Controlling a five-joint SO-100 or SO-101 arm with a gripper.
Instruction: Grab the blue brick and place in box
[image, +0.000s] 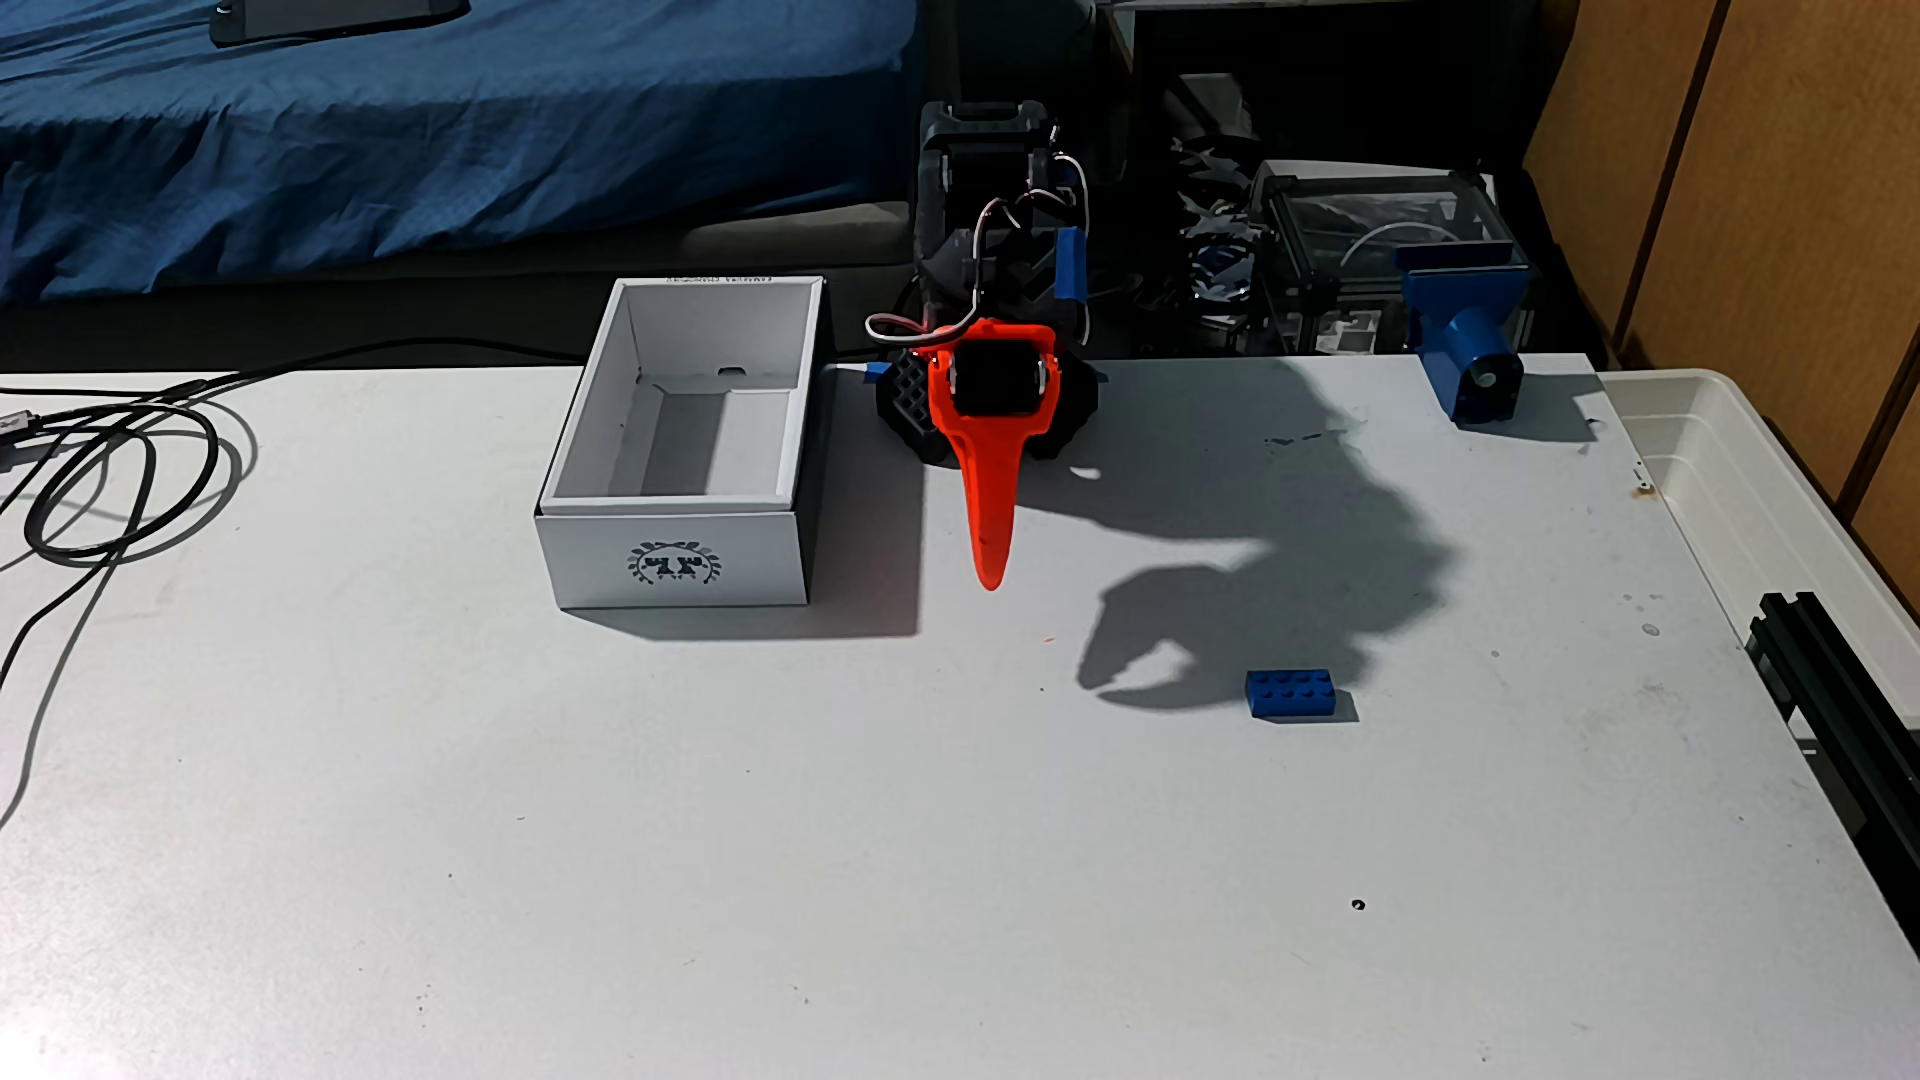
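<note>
Reading the fixed view from its left edge, a loop of black cable (114, 473) trails over the white table (727, 883), and at about ten o'clock from the table's middle stands the box (675, 561), open-topped and holding nothing, its wreath emblem facing the camera. Just to its right, at roughly twelve o'clock, the gripper (989, 576) hangs nose-down above the table with nothing in its hold; from head-on its orange finger hides the other one, so I cannot tell how far, if at all, the jaws are parted. The blue brick (1294, 693) lies flat, studs up, at about three o'clock, well apart from both the gripper and the box. The task looks to be at its opening step, the reach: the next move calls for swinging right and toward the camera, then lowering astride the brick. Further right a blue bracket (1465, 343) sits at the table's back edge beside a translucent tray (1766, 457). Behind the table, a blue bedcover (364, 135) and dark clutter fill the room.
</note>
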